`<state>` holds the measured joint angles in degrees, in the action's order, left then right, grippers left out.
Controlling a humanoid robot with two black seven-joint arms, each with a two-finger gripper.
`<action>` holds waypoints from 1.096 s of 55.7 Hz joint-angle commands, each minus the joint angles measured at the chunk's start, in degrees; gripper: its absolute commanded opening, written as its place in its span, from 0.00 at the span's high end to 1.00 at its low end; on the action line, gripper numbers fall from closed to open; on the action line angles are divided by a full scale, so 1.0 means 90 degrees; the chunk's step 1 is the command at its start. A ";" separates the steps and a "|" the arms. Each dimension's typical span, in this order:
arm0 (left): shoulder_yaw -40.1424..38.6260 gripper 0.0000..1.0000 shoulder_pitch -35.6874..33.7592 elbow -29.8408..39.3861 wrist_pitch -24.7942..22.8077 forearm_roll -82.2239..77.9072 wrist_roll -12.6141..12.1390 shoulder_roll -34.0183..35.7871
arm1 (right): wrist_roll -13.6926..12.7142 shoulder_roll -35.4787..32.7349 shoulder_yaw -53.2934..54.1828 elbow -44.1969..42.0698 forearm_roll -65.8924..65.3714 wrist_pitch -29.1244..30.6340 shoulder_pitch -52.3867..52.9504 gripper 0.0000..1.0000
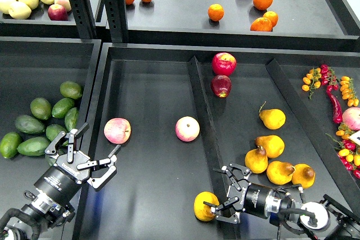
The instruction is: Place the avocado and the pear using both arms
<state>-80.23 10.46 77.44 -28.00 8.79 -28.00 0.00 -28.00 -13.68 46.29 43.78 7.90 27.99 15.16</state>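
The right end effector (215,205) is open at the yellow-orange squat pear (203,206) low over the middle bin, beside the black divider (203,116).

The left end effector (90,151) is hanging with fingers spread wide and holding nothing, at the edge of the pile of dark green oval avocados (34,146).

Risks, as judged:
- The pear is sitting at the fingertips and may be slipping out.
- The left fingers may be nudging neighbouring avocados or striking the bin wall.
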 commanded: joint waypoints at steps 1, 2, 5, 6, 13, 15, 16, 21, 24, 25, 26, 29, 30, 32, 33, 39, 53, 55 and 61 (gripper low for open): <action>0.0037 0.01 0.0000 -0.0001 0.0000 0.0000 0.0000 0.0000 | 0.0000 -0.0052 -0.0006 0.0175 0.0080 0.0001 -0.0004 0.01; 0.0037 0.01 0.0000 -0.0001 0.0000 0.0000 0.0000 0.0000 | 0.0000 -0.0062 -0.0006 0.0204 0.0089 0.0001 -0.0004 0.01; 0.0037 0.01 0.0000 -0.0001 0.0000 0.0000 0.0000 0.0000 | 0.0000 -0.0101 -0.0016 0.0282 0.0109 0.0001 -0.0014 0.01; 0.0037 0.01 0.0000 -0.0001 0.0000 0.0000 0.0000 0.0000 | 0.0000 -0.0130 -0.0026 0.0311 0.0109 0.0001 -0.0014 0.01; 0.0037 0.01 0.0010 -0.0001 0.0000 0.0000 0.0000 0.0000 | 0.0000 -0.0257 -0.0094 0.0429 0.0138 0.0001 -0.0053 0.01; 0.0037 0.01 0.0000 -0.0001 0.0000 0.0000 0.0000 0.0000 | 0.0000 -0.0277 -0.0123 0.0458 0.0138 0.0001 -0.0082 0.01; 0.0037 0.01 0.0000 -0.0001 0.0000 0.0000 0.0000 0.0000 | 0.0000 -0.0277 -0.0124 0.0458 0.0138 0.0001 -0.0082 0.01; 0.0037 0.01 0.0010 -0.0001 0.0000 0.0000 0.0000 0.0000 | 0.0000 -0.0355 -0.0309 0.0429 0.0089 0.0001 -0.0180 0.01; 0.0037 0.01 0.0010 -0.0011 0.0000 0.0000 0.0000 0.0000 | 0.0000 -0.0355 -0.0377 0.0419 0.0070 0.0001 -0.0190 0.01; 0.0037 0.01 0.0010 -0.0011 0.0000 0.0000 0.0000 0.0000 | 0.0000 -0.0355 -0.0397 0.0419 0.0070 0.0001 -0.0190 0.01; 0.0037 0.01 0.0010 -0.0011 0.0000 0.0000 0.0000 0.0000 | 0.0000 -0.0355 -0.0416 0.0419 0.0060 0.0001 -0.0199 0.01; 0.0037 0.01 0.0010 -0.0011 0.0000 0.0000 0.0000 0.0000 | 0.0000 -0.0365 -0.0465 0.0419 0.0041 0.0001 -0.0219 0.01; 0.0027 0.01 0.0010 -0.0011 0.0000 0.0000 0.0000 0.0000 | 0.0000 -0.0365 -0.0485 0.0409 0.0041 0.0001 -0.0219 0.01; 0.0027 0.01 0.0010 -0.0011 0.0000 0.0000 0.0000 0.0000 | 0.0000 -0.0365 -0.0495 0.0400 0.0041 0.0001 -0.0229 0.01; 0.0027 0.01 0.0010 -0.0011 0.0000 0.0000 0.0000 0.0000 | 0.0000 -0.0365 -0.0495 0.0399 0.0031 0.0001 -0.0229 0.01; 0.0027 0.01 0.0010 -0.0011 0.0000 0.0000 0.0000 0.0000 | 0.0000 -0.0374 -0.0504 0.0380 0.0021 0.0001 -0.0258 0.01; 0.0027 0.01 0.0010 -0.0011 0.0000 0.0000 0.0000 0.0000 | 0.0000 -0.0296 -0.0485 0.0194 -0.0057 0.0001 -0.0258 0.02; 0.0027 0.01 0.0010 -0.0011 0.0000 0.0000 0.0000 0.0000 | 0.0000 -0.0296 -0.0485 0.0165 -0.0057 0.0001 -0.0248 0.02; 0.0027 0.01 0.0010 -0.0011 0.0000 0.0000 0.0000 0.0000 | 0.0000 -0.0267 -0.0485 0.0068 -0.0057 0.0001 -0.0239 0.02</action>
<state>-79.94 10.55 77.34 -28.00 8.79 -28.00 0.00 -28.00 -16.34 41.89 45.24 7.39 28.00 12.88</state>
